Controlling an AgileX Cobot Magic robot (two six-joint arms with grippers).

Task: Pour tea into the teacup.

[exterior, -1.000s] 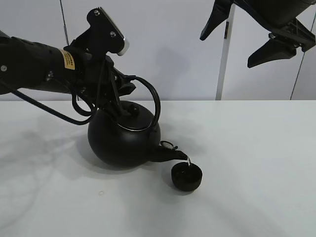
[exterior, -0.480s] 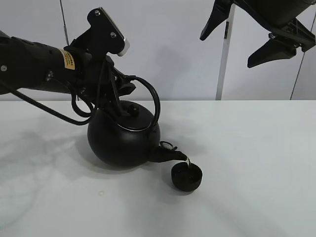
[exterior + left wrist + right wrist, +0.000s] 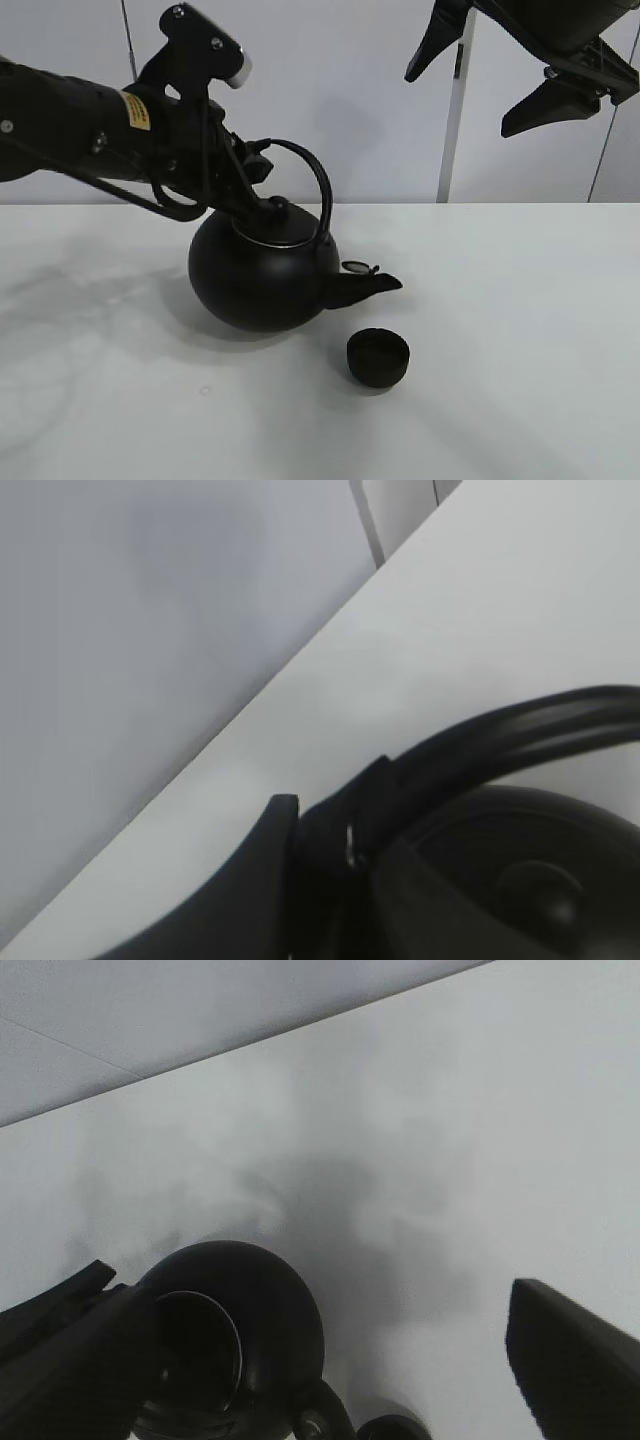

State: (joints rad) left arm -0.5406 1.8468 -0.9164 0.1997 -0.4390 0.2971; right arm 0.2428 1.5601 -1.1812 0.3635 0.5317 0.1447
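White table (image 3: 520, 330) | teacup (image 3: 378, 357) well apart from left pincer (image 3: 250, 168), seemingly clamping kettle handle (image 3: 318, 185) | right pincer (image 3: 462, 102) agape

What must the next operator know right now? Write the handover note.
Left gripper: shut on the handle of the kettle, which is tipped back to near upright.
Right gripper: open, raised high, holding nothing.
Teacup: upright on the table, just below the spout tip in the high view; neither gripper touches it.
Done: tea was streaming into the cup a second ago; no stream shows now.
Left: the fill level cannot be seen. Check it, then probably set the kettle down and release.
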